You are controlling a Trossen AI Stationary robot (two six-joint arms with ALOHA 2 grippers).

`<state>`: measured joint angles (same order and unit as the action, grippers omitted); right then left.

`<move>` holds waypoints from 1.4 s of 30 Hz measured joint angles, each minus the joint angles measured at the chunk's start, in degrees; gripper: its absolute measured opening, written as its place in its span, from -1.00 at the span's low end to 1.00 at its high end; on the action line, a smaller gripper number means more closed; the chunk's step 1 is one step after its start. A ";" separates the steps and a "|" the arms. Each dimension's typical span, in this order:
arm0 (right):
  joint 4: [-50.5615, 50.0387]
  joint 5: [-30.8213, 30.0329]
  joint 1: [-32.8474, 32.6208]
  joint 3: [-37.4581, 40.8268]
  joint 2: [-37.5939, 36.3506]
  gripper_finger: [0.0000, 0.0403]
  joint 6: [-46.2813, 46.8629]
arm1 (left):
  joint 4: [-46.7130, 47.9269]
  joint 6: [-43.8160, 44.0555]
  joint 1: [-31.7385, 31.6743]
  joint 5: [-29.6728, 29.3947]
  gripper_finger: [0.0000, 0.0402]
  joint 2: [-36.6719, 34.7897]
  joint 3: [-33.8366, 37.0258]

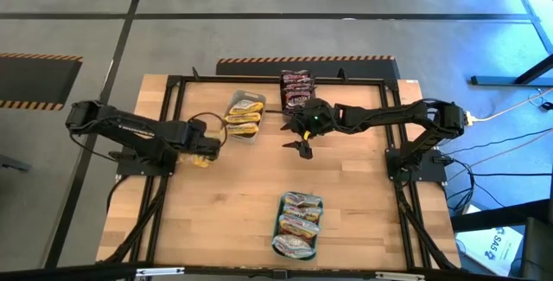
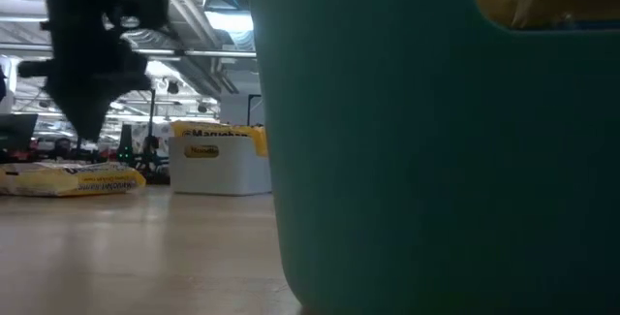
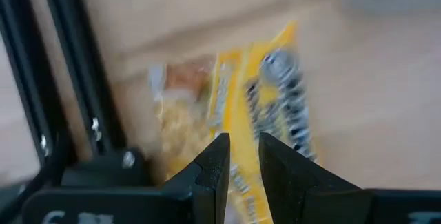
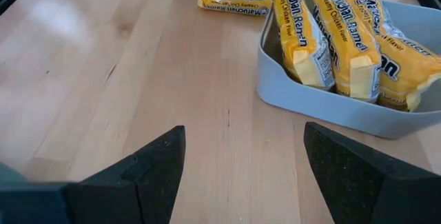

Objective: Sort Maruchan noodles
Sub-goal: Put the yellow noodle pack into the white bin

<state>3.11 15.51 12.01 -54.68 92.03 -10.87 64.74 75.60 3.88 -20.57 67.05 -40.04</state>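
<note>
Wooden table (image 1: 251,199) with bins and one loose packet

A grey tub (image 1: 244,115) of yellow noodle packets sits near the far edge, a stack of dark packets (image 1: 295,88) beside it, a teal tray (image 1: 298,225) near the front, and one yellow packet (image 1: 200,157) lies flat at left.

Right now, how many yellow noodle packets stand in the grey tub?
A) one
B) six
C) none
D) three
D: the right wrist view shows three yellow packets standing side by side in the grey tub; a fourth lies outside on the table.
</note>
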 joint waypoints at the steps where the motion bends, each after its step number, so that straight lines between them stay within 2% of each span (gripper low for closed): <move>1: 0.05 0.02 0.00 0.00 0.00 0.38 0.08 | -0.02 0.92 0.45 1.11 -0.64 0.43 0.90; 6: 0.03 0.13 -0.04 0.00 0.00 0.38 0.84 | -5.33 2.09 2.09 5.44 -0.64 1.24 5.43; 11: 0.01 0.59 -0.04 0.00 0.00 0.38 1.61 | -12.92 2.42 4.65 7.08 -0.64 1.31 7.21; 18: 0.01 2.13 -0.04 0.00 0.00 0.38 1.64 | -28.44 2.49 7.76 6.96 -0.64 2.42 7.22; 23: 0.14 2.14 -0.04 0.00 0.00 0.38 1.64 | -36.55 2.07 7.98 5.37 -0.64 7.64 7.06; 29: -0.14 2.08 -1.39 0.00 0.00 0.38 1.61 | -49.80 -4.19 8.03 3.34 -0.64 11.61 7.10; 34: 0.62 0.92 -3.08 0.00 0.00 0.38 2.51 | -49.86 -12.44 8.31 2.92 -0.64 9.95 3.58; 38: 2.44 -1.16 -4.24 -0.01 0.00 0.38 8.53 | -43.50 -17.07 9.95 2.25 -0.64 6.91 1.38; 42: 4.07 -3.35 -4.96 -0.02 0.00 0.38 17.20 | -34.70 -17.42 11.50 0.60 -0.64 3.33 1.32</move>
<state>7.18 12.15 7.05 -54.70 92.03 6.33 30.04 58.17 15.38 -19.97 70.38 -38.72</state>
